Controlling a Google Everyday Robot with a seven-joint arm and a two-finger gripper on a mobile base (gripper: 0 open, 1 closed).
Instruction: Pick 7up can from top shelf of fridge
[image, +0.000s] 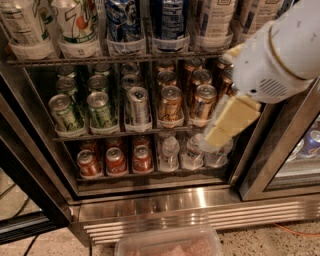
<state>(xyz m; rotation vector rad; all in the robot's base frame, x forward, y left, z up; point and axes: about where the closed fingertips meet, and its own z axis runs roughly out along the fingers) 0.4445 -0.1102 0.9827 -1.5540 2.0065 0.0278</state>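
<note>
The fridge (165, 207) stands open in front of me. Its top shelf (115, 57) is a dark wire rack with clear cup holders for tall cans. A white 7up can (77, 22) with the green logo and red dot stands second from the left on it. A second white and green can (22, 25) stands at the far left. My gripper (214, 139) hangs from the white arm (280, 55) at the right, in front of the right end of the middle shelf, below and well right of the 7up can.
Tall blue cans (122, 20) and pale cans (215, 17) fill the top shelf to the right of the 7up can. Short green cans (100, 107), a silver can (137, 102) and gold cans (170, 102) sit below, then red cans (115, 160) and bottles (170, 150). A clear plastic tub (170, 242) lies on the floor.
</note>
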